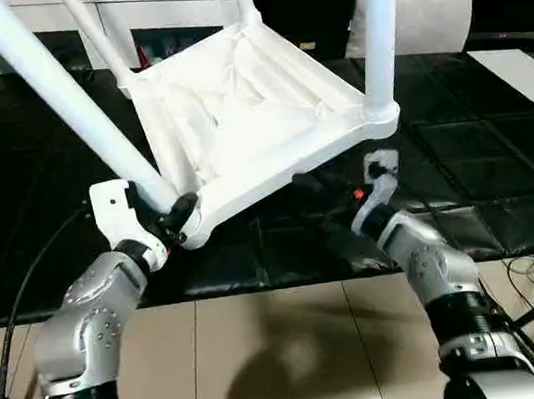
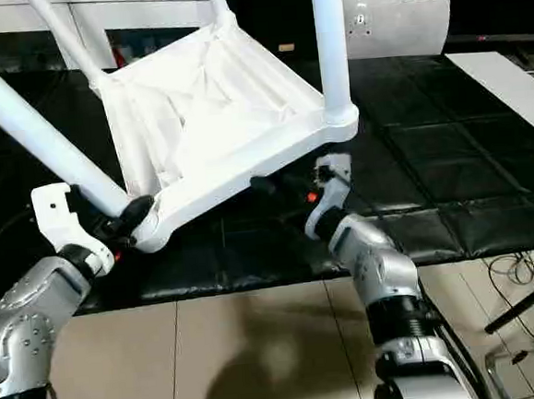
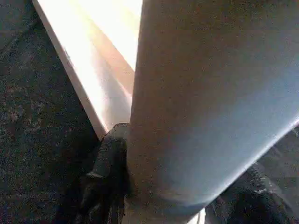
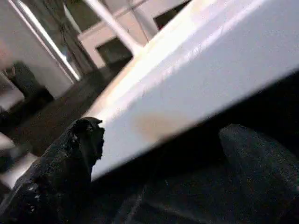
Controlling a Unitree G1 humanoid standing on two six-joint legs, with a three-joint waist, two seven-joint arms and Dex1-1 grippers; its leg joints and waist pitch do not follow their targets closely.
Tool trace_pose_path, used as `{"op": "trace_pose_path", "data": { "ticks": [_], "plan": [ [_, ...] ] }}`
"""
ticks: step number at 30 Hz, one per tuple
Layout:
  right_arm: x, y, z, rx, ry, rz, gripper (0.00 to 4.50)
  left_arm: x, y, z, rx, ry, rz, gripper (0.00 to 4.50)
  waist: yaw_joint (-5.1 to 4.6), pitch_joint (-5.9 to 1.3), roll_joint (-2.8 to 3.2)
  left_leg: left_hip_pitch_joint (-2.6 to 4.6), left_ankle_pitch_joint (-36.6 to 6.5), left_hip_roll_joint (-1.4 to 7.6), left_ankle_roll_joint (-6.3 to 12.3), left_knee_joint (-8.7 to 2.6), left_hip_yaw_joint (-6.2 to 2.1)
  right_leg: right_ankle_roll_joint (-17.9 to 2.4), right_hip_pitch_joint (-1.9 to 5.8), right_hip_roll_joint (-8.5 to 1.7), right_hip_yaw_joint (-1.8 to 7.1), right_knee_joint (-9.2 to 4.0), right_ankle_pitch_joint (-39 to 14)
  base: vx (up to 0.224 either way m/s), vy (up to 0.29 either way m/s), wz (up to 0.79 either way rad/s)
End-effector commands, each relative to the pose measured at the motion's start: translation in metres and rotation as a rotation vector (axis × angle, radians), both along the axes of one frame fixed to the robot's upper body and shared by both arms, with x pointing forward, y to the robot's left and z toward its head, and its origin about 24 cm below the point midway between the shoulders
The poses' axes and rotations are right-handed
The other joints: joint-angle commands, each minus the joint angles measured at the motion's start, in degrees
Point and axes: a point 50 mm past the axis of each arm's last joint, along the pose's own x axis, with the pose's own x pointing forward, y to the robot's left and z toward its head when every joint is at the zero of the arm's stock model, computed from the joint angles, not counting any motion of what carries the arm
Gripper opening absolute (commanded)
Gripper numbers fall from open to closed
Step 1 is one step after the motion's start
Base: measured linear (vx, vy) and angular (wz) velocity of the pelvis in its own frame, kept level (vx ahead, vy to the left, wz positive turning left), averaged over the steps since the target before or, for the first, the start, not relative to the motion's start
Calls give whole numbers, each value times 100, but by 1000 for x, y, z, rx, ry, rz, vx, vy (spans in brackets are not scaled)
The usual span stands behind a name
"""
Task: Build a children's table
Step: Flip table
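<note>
The left hand [image 1: 178, 216] is clamped on a long white leg [image 1: 65, 104] of the children's table [image 1: 242, 118], right where that leg enters the near-left corner socket. In the left wrist view one black finger [image 3: 105, 172] presses against the leg's base, with the edge of the table top just beyond it. From the hand the leg runs up and away to the left.

The table is held upside down and tilted, its ribbed underside facing up, above a black padded mat [image 1: 487, 173] that covers a work table. Its low corner is at the left hand, and the top rises away from there toward the far side. Two more legs stand up from the far corners, toward a white cabinet [image 1: 169, 13].

The right hand [image 1: 326, 187] sits under the table's near edge, its fingers spread wide and gripping nothing. In the right wrist view one finger [image 4: 70, 154] is at the lower face of that edge. Just beyond this hand, a fourth leg [image 1: 379, 33] stands in the near-right corner socket. A white cushion [image 1: 437, 15] lies farther right.
</note>
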Motion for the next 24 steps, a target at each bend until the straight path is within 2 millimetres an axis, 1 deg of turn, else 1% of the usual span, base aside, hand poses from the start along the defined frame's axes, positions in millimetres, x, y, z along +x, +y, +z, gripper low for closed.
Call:
{"op": "trace_pose_path", "data": {
  "ticks": [1,4,6,9,10,12,13,14,16,18,19,20,22,24],
  "plan": [
    [6,4,3,14,5,-11,450,-2,-21,2,-116,-9,-156,208,7,-358,37,71,-237,419,202,-399,-152,-1277,256,-637,376,-415,323,0,0,0],
    [12,9,0,26,42,-23,450,-2,-22,3,-107,-11,-182,208,5,-370,45,72,-173,410,222,-388,-145,-1350,262,-645,376,-401,438,0,0,0],
    [15,12,0,52,56,-30,450,-2,-23,3,-105,-14,-200,208,14,-370,53,78,-164,418,234,-386,-140,-1388,251,-645,374,-394,472,0,0,0],
    [18,16,2,105,71,-32,450,-3,-24,4,-100,-17,-226,208,44,-381,59,85,-98,427,256,-386,-143,-1393,248,-639,366,-367,587,0,0,0],
    [19,18,3,128,86,-34,450,-5,-25,5,-102,-21,-245,208,55,-384,49,86,-58,432,268,-380,-136,-1398,250,-646,368,-363,675,0,0,0],
    [22,22,3,156,105,-31,450,-7,-27,7,-105,-32,-271,208,56,-391,49,74,-51,425,286,-378,-136,-1441,258,-657,366,-351,688,0,0,0],
    [23,25,3,183,119,-30,450,-8,-27,8,-106,-37,-284,208,73,-385,57,79,-43,429,296,-373,-127,-1434,242,-651,367,-353,702,0,0,0],
    [24,26,3,197,125,-31,450,-9,-28,8,-107,-41,-292,208,74,-387,36,75,-22,430,305,-374,-127,-1429,245,-645,366,-347,716,0,0,0],
    [27,31,7,271,139,-36,450,-13,-32,10,-111,-55,-338,208,100,-404,53,78,71,436,347,-365,-129,-1440,241,-652,359,-328,820,0,0,0],
    [30,34,13,339,133,-30,450,-15,-35,10,-111,-62,-367,208,95,-402,47,66,143,437,373,-366,-131,-1437,241,-641,352,-308,932,0,0,0],
    [30,34,13,339,133,-30,450,-15,-35,10,-111,-62,-367,208,92,-407,45,63,155,435,389,-363,-131,-1440,245,-649,353,-306,959,0,0,0],
    [30,36,16,373,129,-22,450,-17,-36,11,-113,-66,-383,208,82,-406,28,56,177,434,403,-362,-128,-1437,248,-646,348,-309,958,0,0,0],
    [31,40,20,446,128,9,450,-19,-39,12,-116,-74,-413,208,62,-407,16,47,151,427,423,-359,-124,-1461,260,-654,350,-310,921,0,0,0],
    [32,41,22,473,130,15,414,-20,-39,12,-116,-75,-424,208,46,-404,24,35,143,425,451,-356,-124,-1469,260,-656,346,-312,901,0,0,0]
  ]
}}
